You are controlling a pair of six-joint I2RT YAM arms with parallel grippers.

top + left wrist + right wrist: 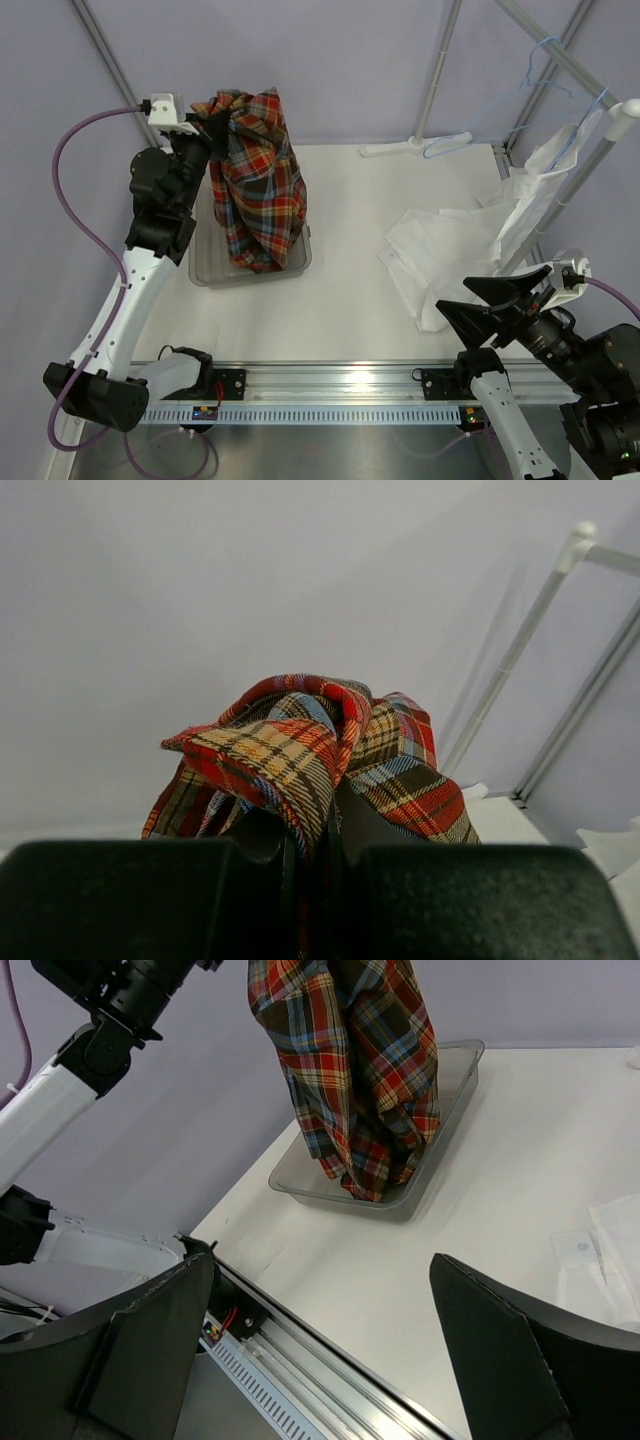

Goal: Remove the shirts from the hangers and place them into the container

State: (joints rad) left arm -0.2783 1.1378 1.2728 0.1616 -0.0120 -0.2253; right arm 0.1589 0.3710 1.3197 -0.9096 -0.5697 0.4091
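While the left gripper (204,126) is pinched almost closed on a bunched fold of the plaid shirt (262,170), the cloth hangs straight down from its fingers. The shirt's lower end rests inside the container (200,272), which stands on the table (340,310) directly below that gripper. In the left wrist view the fold rises between the two dark fingers and bulges above them.

The right gripper (497,305) hovers over the near right part of the table, its jaws spread wide with nothing between them. The container and the plaid shirt are well off to its left. The white shirt (445,245) lies just beyond this gripper, its lower part spread on the table and its upper part rising along the white rack pole (590,165). A light-blue hanger (535,70) hangs from the rack higher up and farther from the right gripper; whether it is inside the white shirt I cannot tell. The rack's foot stands on the table, well beyond the right gripper.
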